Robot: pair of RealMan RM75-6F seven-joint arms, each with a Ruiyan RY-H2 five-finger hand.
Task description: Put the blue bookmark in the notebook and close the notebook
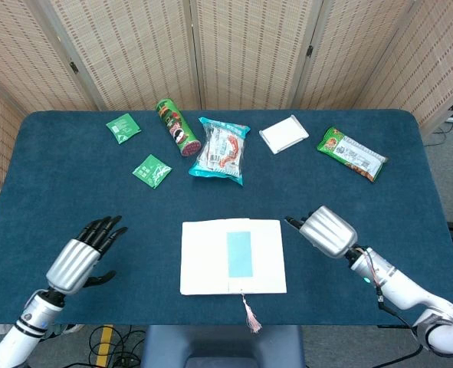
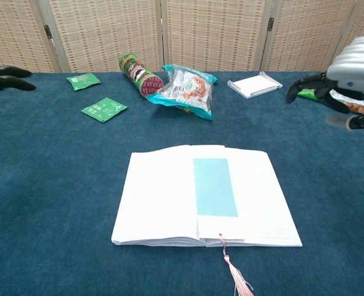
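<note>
An open white notebook (image 1: 203, 257) (image 2: 157, 197) lies at the table's near middle. The blue bookmark (image 1: 240, 254) (image 2: 215, 186) rests flat along its spine on the right-hand page, and a pink tassel (image 1: 250, 314) (image 2: 236, 279) hangs off the bottom edge. My right hand (image 1: 326, 231) (image 2: 345, 81) hovers just right of the notebook, holding nothing, fingers loosely bent. My left hand (image 1: 83, 257) is over the table to the left of the notebook, fingers spread and empty; only its dark fingertips (image 2: 2, 77) show at the chest view's left edge.
At the back lie two green packets (image 1: 123, 127) (image 1: 152, 169), a green chip can (image 1: 177, 127) on its side, a blue snack bag (image 1: 221, 150), a white box (image 1: 283, 134) and a green snack bag (image 1: 352, 152). Folding screens stand behind the blue table (image 1: 73, 192).
</note>
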